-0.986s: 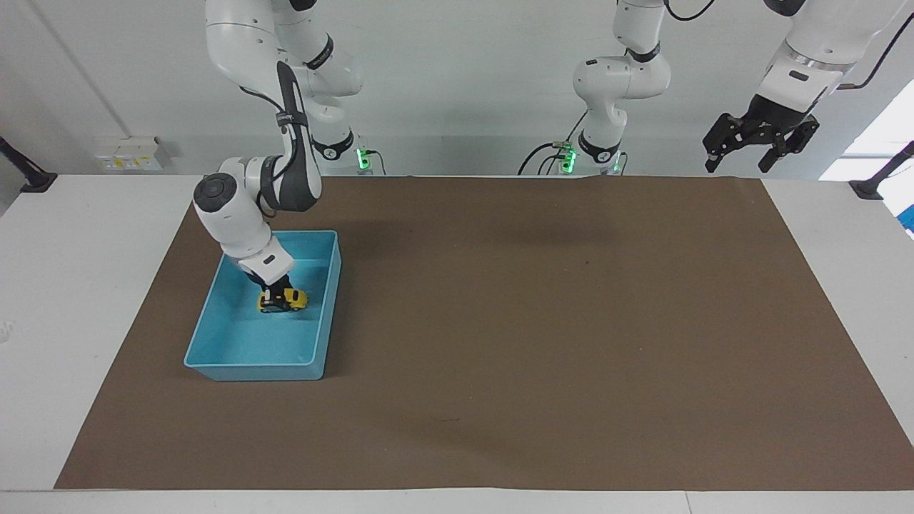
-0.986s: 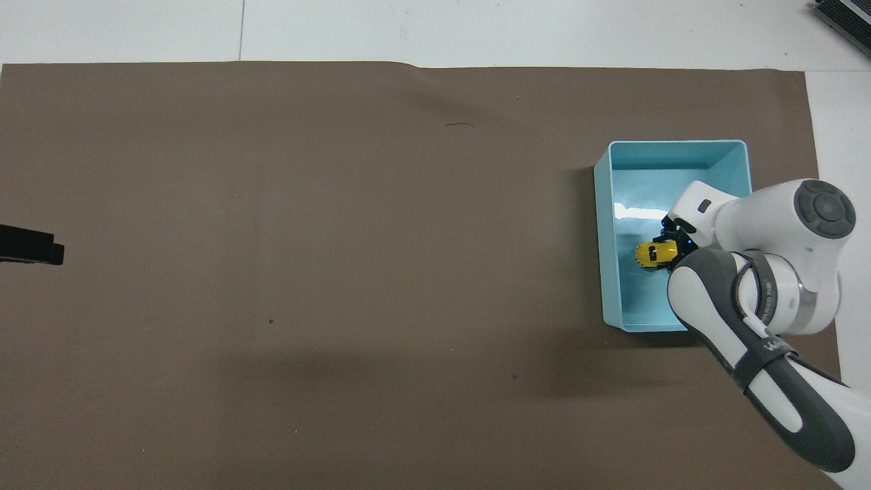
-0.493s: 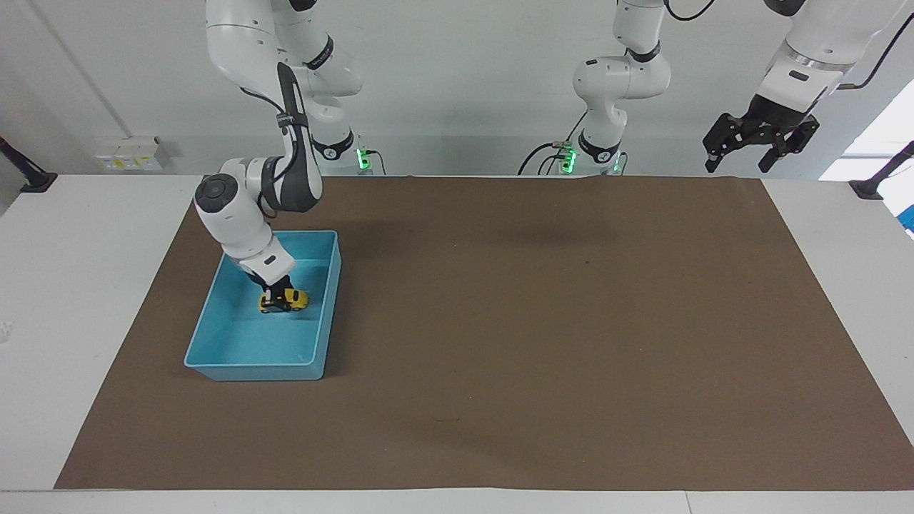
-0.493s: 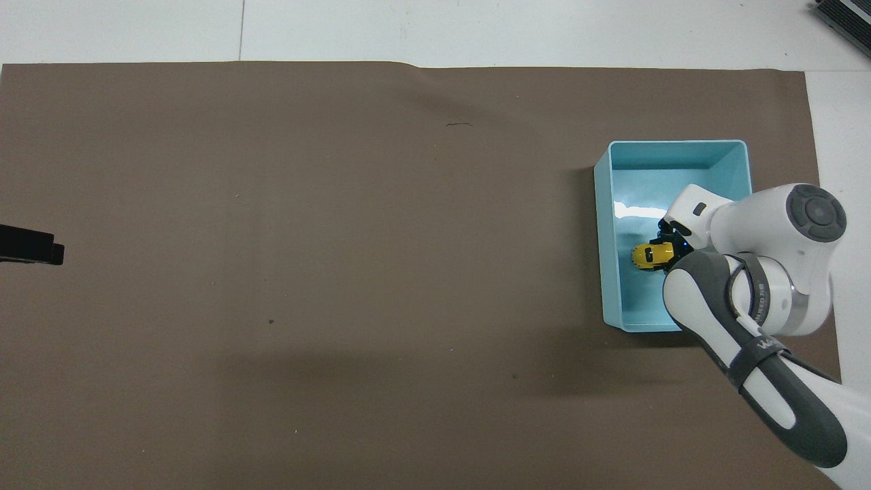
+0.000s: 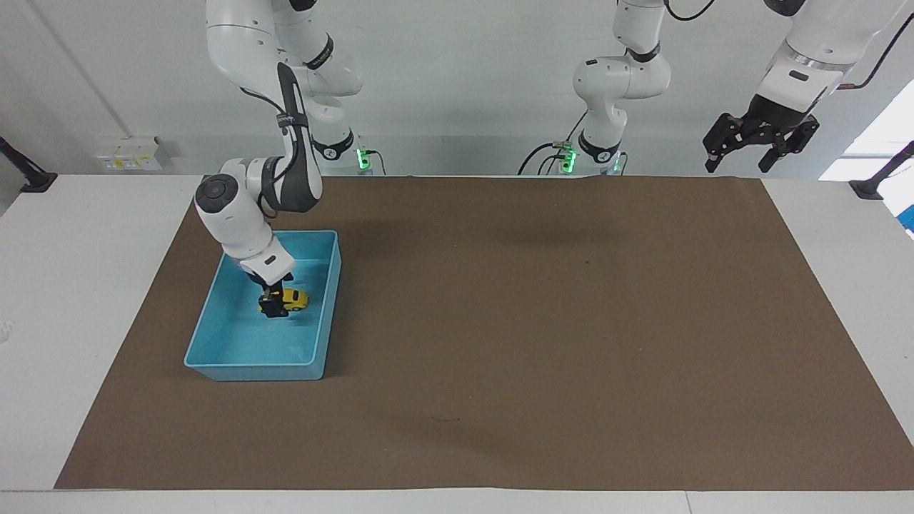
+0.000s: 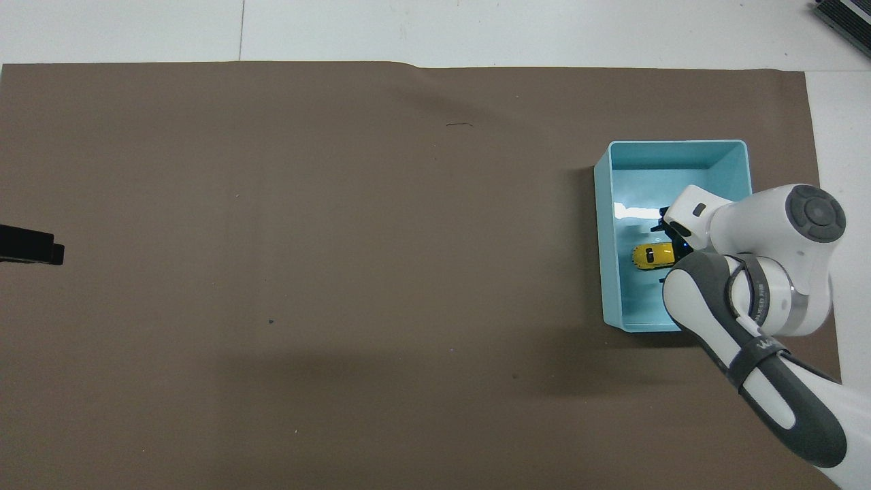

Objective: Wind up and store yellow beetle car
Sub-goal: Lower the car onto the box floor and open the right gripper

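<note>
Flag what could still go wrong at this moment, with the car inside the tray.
1. The right gripper sits open astride the yellow beetle car in the blue tray; lifting out at a slant could snag or tip the car.
2. If wound, the freed car may roll into the tray wall.

The left gripper waits, open, over the table's edge.

The brown mat (image 5: 543,321) lies bare across its middle and toward the left arm's end, so a gripper can sweep there freely. The only obstacle on it is the blue tray (image 5: 214,355) near the mat's edge at the right arm's end; its raised walls block low passes. Inside, the yellow beetle car (image 6: 652,256) and the right gripper (image 5: 272,305) over it crowd the middle of the floor.
</note>
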Robot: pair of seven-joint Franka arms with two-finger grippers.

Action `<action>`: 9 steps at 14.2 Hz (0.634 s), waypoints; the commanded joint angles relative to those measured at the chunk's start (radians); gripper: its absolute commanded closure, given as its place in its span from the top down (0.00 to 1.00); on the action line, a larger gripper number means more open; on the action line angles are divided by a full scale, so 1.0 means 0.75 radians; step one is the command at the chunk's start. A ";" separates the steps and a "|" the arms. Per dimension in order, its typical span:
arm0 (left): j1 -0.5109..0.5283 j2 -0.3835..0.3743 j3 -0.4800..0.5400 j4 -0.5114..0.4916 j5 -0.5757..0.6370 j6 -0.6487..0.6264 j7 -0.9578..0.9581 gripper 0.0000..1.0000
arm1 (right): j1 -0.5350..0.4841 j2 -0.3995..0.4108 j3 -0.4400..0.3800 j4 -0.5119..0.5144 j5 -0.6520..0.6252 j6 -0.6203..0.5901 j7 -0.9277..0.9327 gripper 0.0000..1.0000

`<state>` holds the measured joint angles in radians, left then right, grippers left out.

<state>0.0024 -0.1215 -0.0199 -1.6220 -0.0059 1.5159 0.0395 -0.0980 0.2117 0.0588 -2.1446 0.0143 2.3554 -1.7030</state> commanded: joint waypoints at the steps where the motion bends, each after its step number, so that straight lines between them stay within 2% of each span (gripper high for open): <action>1: -0.013 -0.014 0.014 0.007 -0.013 -0.027 -0.014 1.00 | -0.011 -0.004 0.012 0.006 -0.007 -0.005 -0.012 1.00; 9: -0.013 -0.014 0.014 0.007 -0.013 -0.027 -0.014 1.00 | -0.008 -0.031 0.012 0.106 -0.005 -0.140 -0.012 1.00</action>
<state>0.0024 -0.1215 -0.0199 -1.6220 -0.0059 1.5159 0.0394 -0.0972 0.2052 0.0599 -2.0790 0.0143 2.2910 -1.7030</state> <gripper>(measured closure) 0.000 0.000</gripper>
